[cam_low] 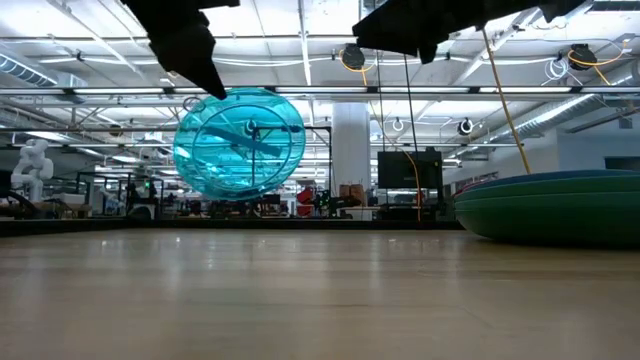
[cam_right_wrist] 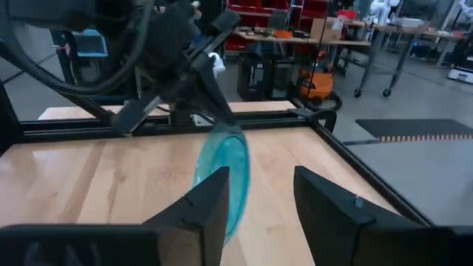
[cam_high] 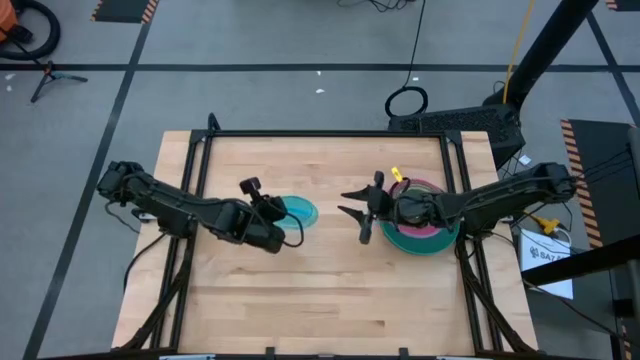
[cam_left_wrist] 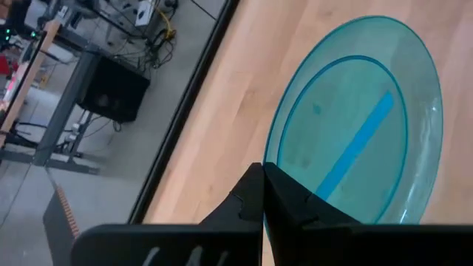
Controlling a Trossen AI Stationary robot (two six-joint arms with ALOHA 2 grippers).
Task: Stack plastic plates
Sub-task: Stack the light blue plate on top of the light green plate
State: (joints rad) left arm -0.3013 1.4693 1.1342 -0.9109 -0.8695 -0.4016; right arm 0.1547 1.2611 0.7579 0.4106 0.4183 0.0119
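Note:
A small see-through cyan plate (cam_high: pixel 301 210) (cam_low: pixel 240 143) (cam_left_wrist: pixel 362 125) is in the air left of the table's middle, held by my left gripper (cam_high: pixel 281 213) (cam_left_wrist: pixel 264 177), which is shut on it. Near the right edge, a stack of plates (cam_high: pixel 425 238) (cam_low: pixel 550 205) rests on the table, with large teal and dark green plates at the bottom and a magenta one above. My right gripper (cam_high: pixel 348 203) (cam_right_wrist: pixel 259 196) hovers open just left of the stack, pointing at the cyan plate (cam_right_wrist: pixel 225 177). The right arm hides most of the stack's top. My left gripper pinches the cyan plate's rim (cam_left_wrist: pixel 275 159) between its two shut fingers, which lie across the edge. In the low view they come down from above onto the upper rim (cam_low: pixel 207 95). The plate is lifted clear of the table and stands almost on edge, hanging below the fingers.
Bare wooden tabletop (cam_high: pixel 320 290) lies all around, bounded by a black frame rail (cam_high: pixel 320 133). The gap between the cyan plate and the right gripper is narrow. Beyond the table are floor, cables and workshop benches.

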